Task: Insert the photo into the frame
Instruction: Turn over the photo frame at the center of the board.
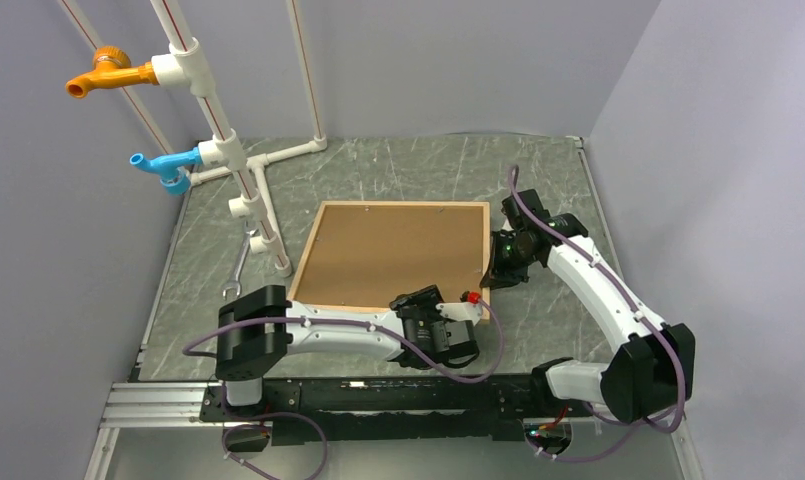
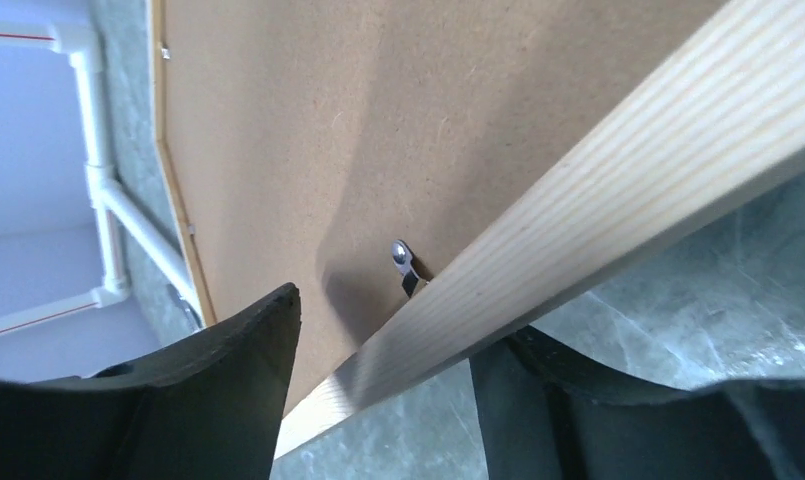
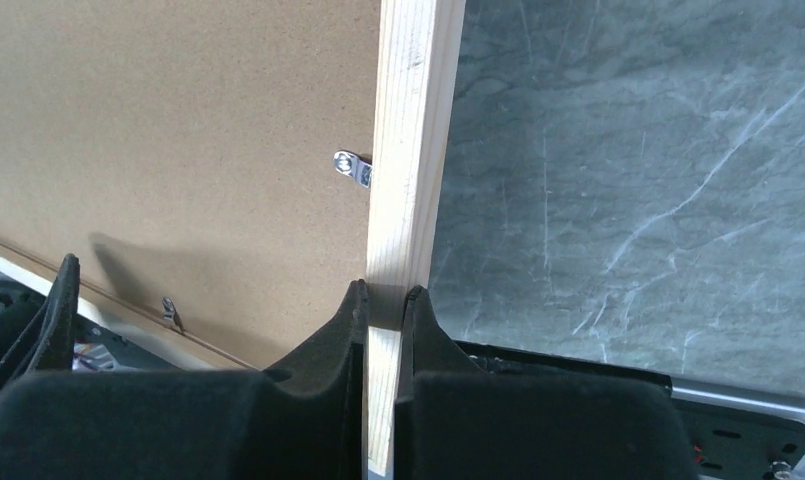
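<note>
Frame (image 3: 410,120) is back-up, its right side held up off the bench (image 1: 418,165), with the brown backing board (image 1: 388,255) sitting inside its wood strips. Photo not in view; cannot tell whether it is under the board.

Right end effector (image 3: 385,295) is pinched narrow on the frame's right strip, one finger on the board side and one outside. Left end effector (image 2: 388,320) straddles the frame's near strip around its middle, jaws apart with a gap showing on the board side; no grip there yet.

Step in hand, as I read it: get a second hold on the frame. Close squarely on wood, clear of the metal tab (image 2: 405,262) just beside the strip. Keep both holds level, since thin strips would likely twist. The board may slip if the tabs are loose.

Room: open bench beyond the frame's far strip. The pipe stand (image 1: 248,190) and wrench (image 1: 236,272) crowd its left strip. The arm bases' rail runs near its near strip. Its right side is taken up by the right arm.
</note>
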Action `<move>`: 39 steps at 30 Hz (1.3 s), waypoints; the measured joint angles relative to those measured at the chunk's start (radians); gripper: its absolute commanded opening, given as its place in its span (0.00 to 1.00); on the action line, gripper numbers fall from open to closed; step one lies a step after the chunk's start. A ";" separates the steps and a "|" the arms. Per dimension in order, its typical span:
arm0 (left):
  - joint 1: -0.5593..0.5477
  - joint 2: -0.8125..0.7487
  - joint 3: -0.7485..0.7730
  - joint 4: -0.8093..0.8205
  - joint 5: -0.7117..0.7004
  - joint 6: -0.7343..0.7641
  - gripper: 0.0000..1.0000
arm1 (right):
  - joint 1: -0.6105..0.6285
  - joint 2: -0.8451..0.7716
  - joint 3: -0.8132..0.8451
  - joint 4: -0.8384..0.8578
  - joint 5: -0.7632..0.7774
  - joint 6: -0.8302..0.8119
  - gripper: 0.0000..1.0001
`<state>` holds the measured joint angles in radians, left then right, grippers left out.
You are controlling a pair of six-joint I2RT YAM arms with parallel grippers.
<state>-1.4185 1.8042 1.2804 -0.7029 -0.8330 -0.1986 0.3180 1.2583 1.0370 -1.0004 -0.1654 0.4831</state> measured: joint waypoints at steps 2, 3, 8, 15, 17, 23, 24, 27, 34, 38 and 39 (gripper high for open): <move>-0.009 0.013 0.017 -0.023 -0.033 -0.002 0.60 | -0.003 -0.004 0.003 0.005 -0.005 0.004 0.00; -0.012 0.016 0.023 -0.033 -0.046 -0.004 0.57 | -0.004 -0.007 0.006 0.006 -0.007 0.006 0.00; -0.016 0.020 0.053 -0.081 -0.106 0.003 0.34 | -0.020 -0.029 0.019 0.023 -0.034 0.014 0.16; -0.019 0.020 0.067 -0.149 -0.177 0.033 0.13 | -0.034 -0.100 0.103 0.039 -0.126 0.001 0.67; -0.011 0.018 0.083 -0.167 -0.194 0.014 0.10 | -0.038 -0.123 0.127 0.033 -0.128 -0.008 0.80; -0.006 -0.006 0.111 -0.224 -0.212 -0.033 0.03 | -0.045 -0.206 0.180 0.043 -0.100 -0.032 0.99; -0.010 -0.019 0.111 -0.235 -0.213 -0.044 0.02 | -0.046 -0.228 0.182 0.053 -0.097 -0.036 0.99; -0.021 -0.069 0.111 -0.260 -0.213 -0.071 0.00 | -0.047 -0.290 0.190 0.094 -0.094 -0.047 0.99; -0.063 -0.218 0.111 -0.292 -0.209 -0.096 0.00 | -0.049 -0.390 0.174 0.274 -0.150 -0.127 0.99; -0.080 -0.316 0.111 -0.296 -0.183 -0.092 0.00 | -0.049 -0.465 0.101 0.438 -0.218 -0.200 0.99; -0.083 -0.340 0.111 -0.296 -0.175 -0.090 0.00 | -0.049 -0.489 0.068 0.496 -0.237 -0.220 0.99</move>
<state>-1.5013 1.4643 1.3914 -0.9993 -1.0077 -0.2890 0.2687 0.7692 1.1046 -0.5049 -0.4023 0.2626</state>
